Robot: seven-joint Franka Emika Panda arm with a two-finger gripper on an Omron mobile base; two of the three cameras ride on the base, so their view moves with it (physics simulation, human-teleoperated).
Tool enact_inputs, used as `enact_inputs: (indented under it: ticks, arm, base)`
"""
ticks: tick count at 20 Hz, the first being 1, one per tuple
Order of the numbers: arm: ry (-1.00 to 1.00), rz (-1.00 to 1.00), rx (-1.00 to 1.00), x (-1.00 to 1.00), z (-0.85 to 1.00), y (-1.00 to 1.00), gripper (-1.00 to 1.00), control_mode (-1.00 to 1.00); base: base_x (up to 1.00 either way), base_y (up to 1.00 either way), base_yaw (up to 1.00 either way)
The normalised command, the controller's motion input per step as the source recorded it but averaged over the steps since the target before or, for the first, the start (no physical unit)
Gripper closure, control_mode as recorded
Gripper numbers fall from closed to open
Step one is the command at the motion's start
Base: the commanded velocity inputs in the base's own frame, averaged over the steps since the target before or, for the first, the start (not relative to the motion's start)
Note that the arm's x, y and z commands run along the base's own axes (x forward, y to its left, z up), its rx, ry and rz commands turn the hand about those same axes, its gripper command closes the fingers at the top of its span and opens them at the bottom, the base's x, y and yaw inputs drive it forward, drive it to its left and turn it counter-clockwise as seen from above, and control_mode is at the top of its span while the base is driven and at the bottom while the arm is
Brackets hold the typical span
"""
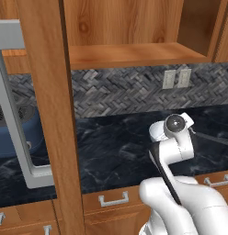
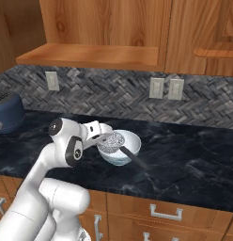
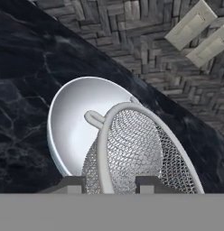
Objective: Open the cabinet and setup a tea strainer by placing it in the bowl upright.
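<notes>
Two small dark fingertips (image 3: 152, 182) of the claw (image 2: 100, 136) stand narrowly apart on either side of the metal rim of the tea strainer (image 2: 112, 141), gripping it — the hand view looks straight down past them into the wire mesh. The strainer's mesh cup is held above the bowl (image 2: 128, 147), its rim tilted rather than level, and its long thin dark handle reaches out over the bowl's edge toward the front of the bench (image 2: 184, 160). The bowl is glossy and pale, resting on the dark marbled bench top, well clear of the herringbone tiled wall (image 2: 113, 94) behind it. Two pale wall plates (image 2: 166, 88) sit side by side on that wall, above and to the right of the bowl in the right base view.

The cabinet (image 1: 120, 27) stands open overhead — in the left base view one door (image 1: 47, 114) swings out toward the camera, edge on, with its long grey bar handle (image 1: 17, 133) alongside. The wood shelf (image 1: 134, 54) inside shows bare. A dark blue appliance (image 2: 6, 113) stands on the bench far to the left. Low wooden drawers (image 2: 165, 212) with short handles run beneath the bench edge. In the left base view the white arm hides part of the bowl.
</notes>
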Motion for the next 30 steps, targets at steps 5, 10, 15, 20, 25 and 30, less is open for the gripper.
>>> enact_inputs:
  ticks: [5,10,15,20,25,30]
  arm:
    - [-0.05,0.0,-0.08,0.29,-0.25,-0.02,1.0,-1.0]
    - [0.0,0.0,-0.17,0.2,-0.4,-0.01,1.0,-1.0]
    - [0.02,0.0,-0.02,0.19,-0.15,0.0,1.0,-1.0]
    - [0.0,0.0,0.03,0.17,-0.15,0.0,1.0,-1.0]
    - [0.0,0.0,0.04,0.22,-0.22,0.0,1.0,-1.0]
    - [0.0,0.0,0.04,0.23,-0.18,-0.07,1.0,-1.0]
  base:
    - [0.0,0.0,0.0]
    - [0.0,0.0,0.0]
    - [0.0,0.0,0.0]
    - [0.0,0.0,0.0]
    - [0.0,0.0,0.0]
    - [0.0,0.0,0.0]
